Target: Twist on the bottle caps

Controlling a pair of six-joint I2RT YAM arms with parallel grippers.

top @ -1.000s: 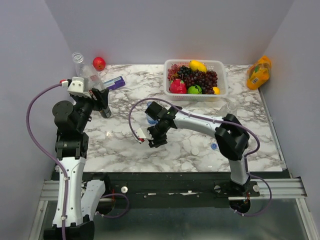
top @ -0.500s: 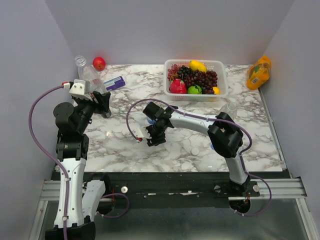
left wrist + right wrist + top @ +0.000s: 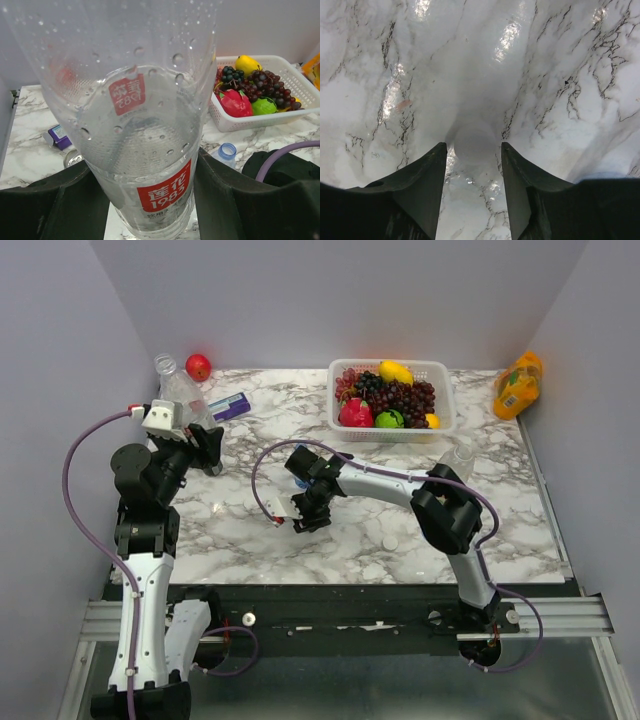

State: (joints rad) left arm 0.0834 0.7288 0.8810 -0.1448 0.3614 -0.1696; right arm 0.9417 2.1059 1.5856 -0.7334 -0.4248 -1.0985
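Clear plastic makes the bottle (image 3: 145, 100) light, and drops make it slippery (a hard squeeze would dent it). The left gripper (image 3: 146, 167) pinches it low on its body, upper left of the top view. The tiny white cap (image 3: 475, 142) lies on the marble table (image 3: 560, 75) between the fingers of the right gripper (image 3: 473, 147); its round edge is the place to hold. Whether they press it cannot be told. The bottle's mouth is cut off in the left wrist view

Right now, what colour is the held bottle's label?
Red label with white print; left wrist view shows it best.
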